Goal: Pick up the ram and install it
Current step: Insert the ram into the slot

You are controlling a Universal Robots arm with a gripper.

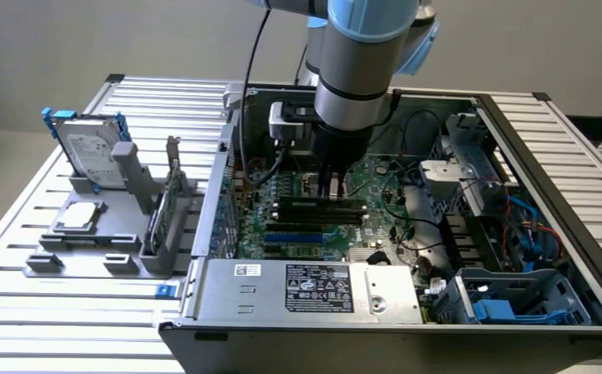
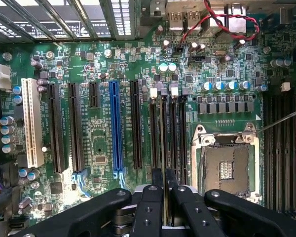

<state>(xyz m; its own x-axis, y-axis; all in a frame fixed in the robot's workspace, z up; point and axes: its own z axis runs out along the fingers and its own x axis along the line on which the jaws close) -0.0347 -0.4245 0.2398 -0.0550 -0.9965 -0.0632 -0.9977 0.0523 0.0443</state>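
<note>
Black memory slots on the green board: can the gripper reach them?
Probably yes: the gripper, shut on the long thin green ram stick, hangs right over the black memory slots, nothing between them.

Arm (image 1: 358, 47) cut off at the upper edge; ram (image 2: 165, 143) seen edge-on, its lower end hidden between the fingers (image 2: 153, 207).

Legible markings: none could be read with certainty. A black label (image 1: 318, 287) on the grey power supply unit (image 1: 301, 292) carried white print and certification symbols, too small to make out. A white sticker (image 1: 248, 269) sat beside it, illegible. A label (image 1: 95, 160) on the upright hard drive (image 1: 93, 152) bore unreadable print. White silkscreen lettering on the motherboard (image 2: 98, 143) was illegible.
</note>
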